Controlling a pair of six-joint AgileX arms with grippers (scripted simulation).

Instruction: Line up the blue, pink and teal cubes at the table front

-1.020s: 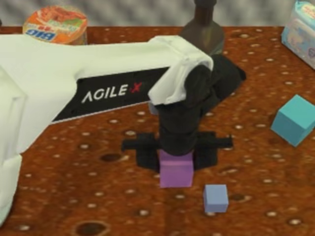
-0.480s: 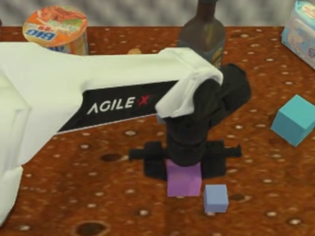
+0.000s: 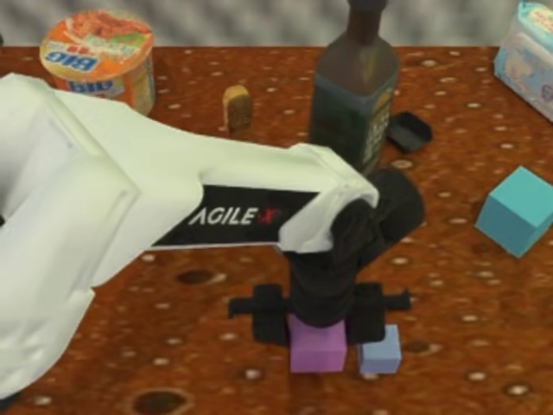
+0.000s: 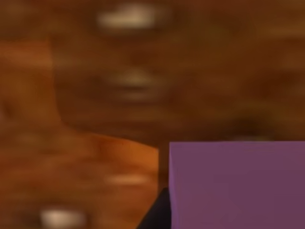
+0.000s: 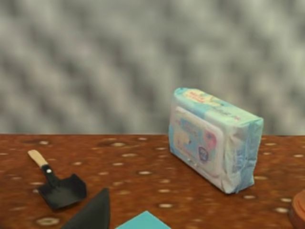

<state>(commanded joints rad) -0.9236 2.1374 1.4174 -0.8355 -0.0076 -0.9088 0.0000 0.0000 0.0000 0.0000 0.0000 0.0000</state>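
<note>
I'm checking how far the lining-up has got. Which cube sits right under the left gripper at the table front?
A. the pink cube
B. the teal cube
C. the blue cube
A: the left gripper stands over the pink cube, with the blue cube beside it and the teal cube far off.

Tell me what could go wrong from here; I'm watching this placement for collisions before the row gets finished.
1. The left gripper holds the pink cube right beside the blue cube; the gap looks almost nil, so lowering or opening could nudge the blue one out of line.
2. The teal cube sits far off at the table's right; bringing it in means working close to both placed cubes.
</note>
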